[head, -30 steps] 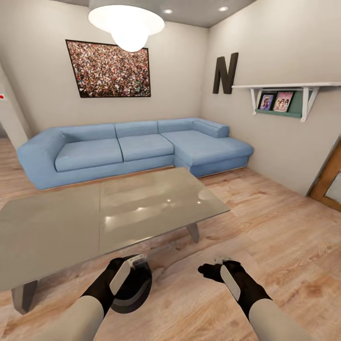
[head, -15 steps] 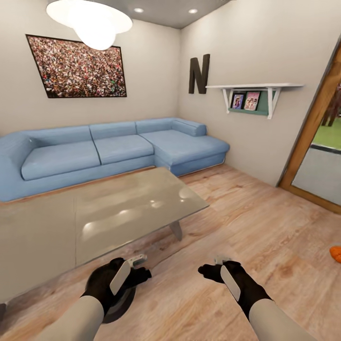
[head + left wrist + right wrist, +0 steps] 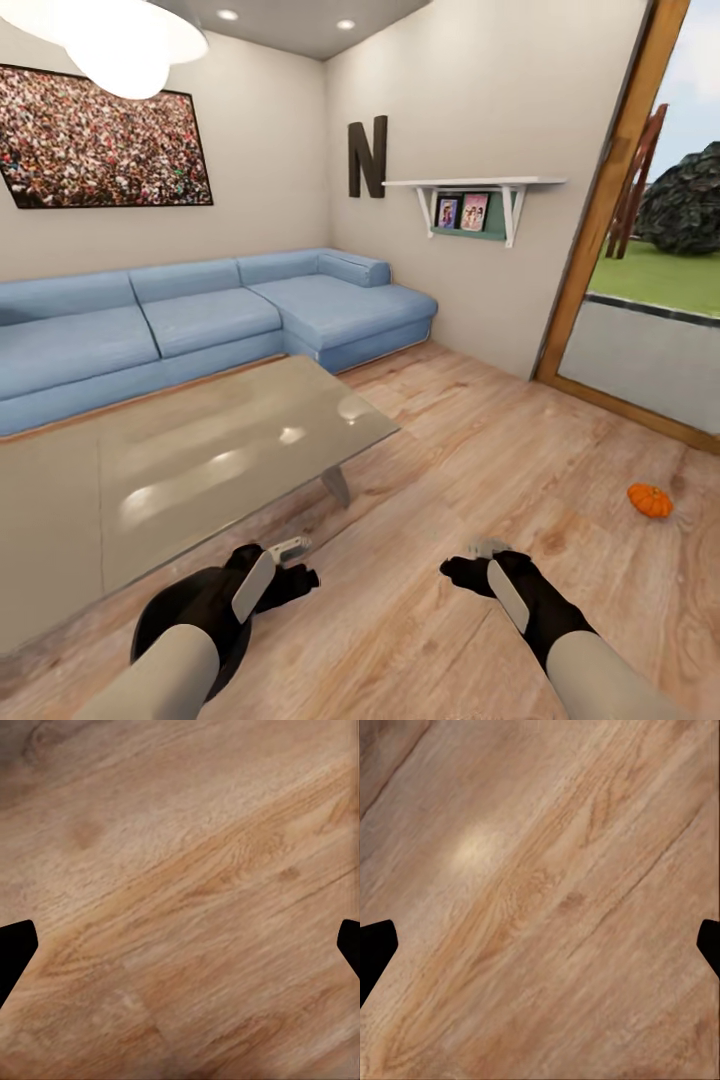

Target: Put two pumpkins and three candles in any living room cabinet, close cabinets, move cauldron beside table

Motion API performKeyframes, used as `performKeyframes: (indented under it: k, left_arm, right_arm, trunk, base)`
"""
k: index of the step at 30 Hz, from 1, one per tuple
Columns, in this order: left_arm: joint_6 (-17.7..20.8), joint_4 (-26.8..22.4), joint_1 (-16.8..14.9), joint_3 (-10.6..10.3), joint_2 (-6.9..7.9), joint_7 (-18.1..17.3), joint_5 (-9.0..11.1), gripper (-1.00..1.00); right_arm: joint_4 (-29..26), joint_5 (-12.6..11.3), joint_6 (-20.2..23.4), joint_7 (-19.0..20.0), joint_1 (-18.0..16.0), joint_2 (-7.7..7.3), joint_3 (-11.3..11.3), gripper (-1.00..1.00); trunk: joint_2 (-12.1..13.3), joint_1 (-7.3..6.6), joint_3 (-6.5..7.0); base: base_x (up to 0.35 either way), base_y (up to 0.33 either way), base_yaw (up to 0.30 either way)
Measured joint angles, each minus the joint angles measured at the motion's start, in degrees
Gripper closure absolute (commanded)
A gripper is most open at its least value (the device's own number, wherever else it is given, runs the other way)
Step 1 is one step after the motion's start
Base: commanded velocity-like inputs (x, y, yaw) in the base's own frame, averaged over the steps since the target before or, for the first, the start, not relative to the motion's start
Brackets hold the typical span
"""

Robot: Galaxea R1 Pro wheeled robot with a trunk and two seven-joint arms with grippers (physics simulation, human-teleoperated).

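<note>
I have both arms held low in front of me over the wood floor (image 3: 480,470). The left gripper (image 3: 290,565) is spread wide with nothing between its fingers; in the left wrist view the two dark fingertips (image 3: 15,949) sit at opposite edges with bare planks between them. The right gripper (image 3: 480,565) is the same, fingers (image 3: 375,949) far apart and holding nothing.

The cauldron (image 3: 170,625) sits on the floor just behind and beneath my left gripper, partly hidden by that arm, so I cannot say for sure whether it touches the table. It lies right at the near edge of the grey glossy table (image 3: 200,460), which stretches ahead and to the left of the left gripper.

One pumpkin (image 3: 650,500) rests on the floor well to the right of the right gripper and a little ahead of it, near the glass door (image 3: 640,300). Beyond the table stands the blue sofa (image 3: 200,320), and a white wall shelf (image 3: 470,185) hangs far ahead of the right gripper.
</note>
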Motion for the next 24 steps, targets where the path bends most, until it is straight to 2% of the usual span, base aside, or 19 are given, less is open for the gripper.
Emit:
performKeyframes:
  k: [3,5,9,12,16,20,24]
  left_arm:
    - [-0.1,0.53,0.28,-0.12,0.34,0.03,-0.26,-1.0]
    - [-0.37,0.74,0.66,-0.3,1.8,0.01,-0.43,-1.0]
    - [-1.42,1.84,0.97,-0.53,4.57,-0.06,-0.46,-1.0]
    - [-3.23,3.64,1.39,-0.62,5.76,-0.1,-0.63,-1.0]
    - [-9.28,9.17,2.87,-0.82,7.04,-0.13,-0.89,-1.0]
    - [-14.52,14.14,3.25,-1.06,7.24,-0.23,-1.04,-1.0]
    - [-16.16,15.65,3.32,-2.1,7.21,-0.38,-1.41,-1.0]
  right_arm:
    - [0.08,-0.02,-0.26,-0.1,0.47,-1.2,-2.89,-1.0]
    - [0.05,0.01,-0.38,-0.14,1.67,-1.43,-5.43,-1.0]
    - [0.06,0.07,-1.71,-0.2,4.8,-1.52,-8.87,-1.0]
    - [0.09,0.08,-6.3,-0.21,8.16,-1.54,-9.61,-1.0]
    - [0.57,-0.01,-10.26,-0.42,11.53,-1.44,-9.91,-1.0]
    - [2.29,-0.02,-12.56,-0.5,12.54,-1.36,-9.98,-1.0]
    - [4.49,-0.03,-14.65,-0.55,12.76,-1.38,-10.04,-1.0]
  trunk:
    - [0.0,0.0,0.0]
    - [0.0,0.0,0.0]
    - [0.0,0.0,-0.01]
    - [0.0,0.0,-0.01]
    - [0.0,0.0,-0.01]
    - [0.0,0.0,0.0]
    - [0.0,0.0,0.0]
  base:
    - [0.0,0.0,-0.289]
    - [0.0,0.0,-0.289]
    - [0.0,0.0,-0.289]
    - [0.0,0.0,-0.289]
    - [0.0,0.0,-0.289]
    - [0.0,0.0,-0.289]
    - [0.0,0.0,-0.289]
